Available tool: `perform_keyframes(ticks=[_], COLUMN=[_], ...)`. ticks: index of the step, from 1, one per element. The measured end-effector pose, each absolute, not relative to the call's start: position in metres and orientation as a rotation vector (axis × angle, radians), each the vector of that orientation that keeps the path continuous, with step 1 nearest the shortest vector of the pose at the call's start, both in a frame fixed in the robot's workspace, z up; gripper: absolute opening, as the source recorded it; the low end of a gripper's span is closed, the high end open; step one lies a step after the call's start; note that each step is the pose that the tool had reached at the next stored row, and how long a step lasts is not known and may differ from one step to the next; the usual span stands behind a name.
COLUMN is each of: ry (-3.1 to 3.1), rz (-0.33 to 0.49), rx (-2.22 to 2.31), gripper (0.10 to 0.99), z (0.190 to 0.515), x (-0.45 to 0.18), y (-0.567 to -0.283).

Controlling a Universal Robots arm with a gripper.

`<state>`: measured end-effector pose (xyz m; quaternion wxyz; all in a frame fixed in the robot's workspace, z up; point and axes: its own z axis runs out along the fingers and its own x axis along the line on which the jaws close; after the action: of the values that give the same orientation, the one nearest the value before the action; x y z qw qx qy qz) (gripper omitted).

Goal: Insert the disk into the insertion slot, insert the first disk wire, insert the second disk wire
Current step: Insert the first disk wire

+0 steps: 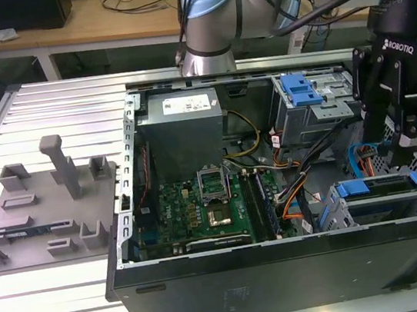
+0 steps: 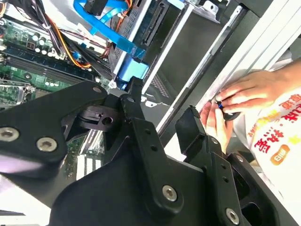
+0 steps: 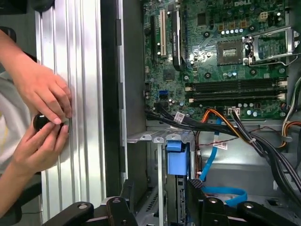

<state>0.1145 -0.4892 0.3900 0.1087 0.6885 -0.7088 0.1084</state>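
Observation:
The disk [image 1: 376,185], framed in bright blue, sits inside the insertion slot [image 1: 332,215], the grey perforated cage at the case's front right in the exterior view. My gripper [image 1: 394,153] hangs just above it, open with nothing between its fingers. In the first wrist view the gripper [image 3: 161,188] straddles the disk's blue tab [image 3: 176,159]. The second disk wire [image 3: 210,162], a flat blue cable, loops beside the cage and behind the gripper [image 1: 361,155]. The first disk wire [image 3: 220,117], an orange-red bundle, runs from the motherboard toward the cage. Where either plug ends is hidden.
A person's hands [image 3: 42,101] hold a small black knob on the ribbed aluminium table [image 3: 84,94] right beside the case wall. A taller grey bay with a blue latch [image 1: 301,92] stands behind the cage. A grey fixture plate [image 1: 44,202] lies at the exterior view's left.

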Motion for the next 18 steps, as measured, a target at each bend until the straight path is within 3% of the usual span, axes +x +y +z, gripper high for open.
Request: perform_keyframes(ticks=[5,18], ry=[-2.057,-2.038], rz=[0.365,0.396], rx=[1.998,1.979], gripper=[0.349,0.349], z=[0.385,0.376], x=[0.115,0.133], y=[-0.465,-0.407])
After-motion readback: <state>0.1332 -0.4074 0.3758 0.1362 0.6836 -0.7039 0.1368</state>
